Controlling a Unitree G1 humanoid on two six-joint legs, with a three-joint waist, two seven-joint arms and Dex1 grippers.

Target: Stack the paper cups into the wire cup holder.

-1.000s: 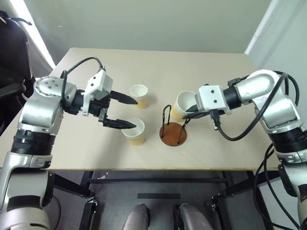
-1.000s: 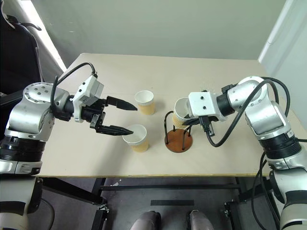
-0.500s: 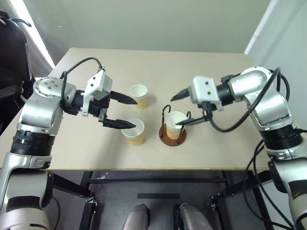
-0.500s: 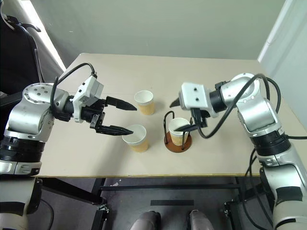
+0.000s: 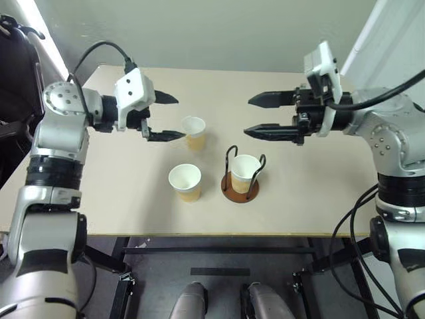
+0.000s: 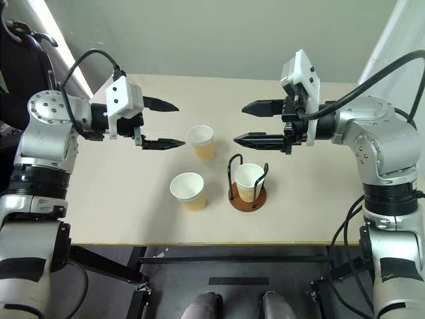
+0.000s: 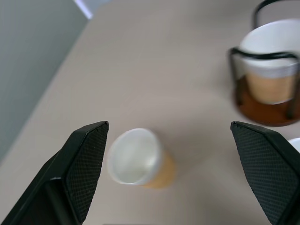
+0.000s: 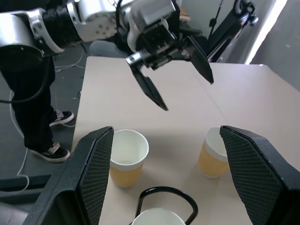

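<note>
One paper cup (image 5: pixel 244 171) stands upright inside the wire cup holder (image 5: pixel 229 191), between its two black loops. A second paper cup (image 5: pixel 185 181) stands on the table just left of the holder. A third paper cup (image 5: pixel 193 131) stands farther back. My left gripper (image 5: pixel 180 117) hovers open above the table, left of the far cup, with nothing between its fingers (image 7: pixel 80 167). Raised above and behind the holder, my right gripper (image 5: pixel 247 116) is open and empty, pointing left toward the other gripper.
The beige table (image 5: pixel 119 199) has its front edge close below the cups. In the right wrist view, a person's dark trouser legs and a shoe (image 8: pixel 51 152) stand beside the table's left side. A grey wall runs behind the table.
My right gripper opened, left its cup standing in the holder and rose above it, turning level. The left gripper lifted from the near cup and moved back, beside the far cup.
</note>
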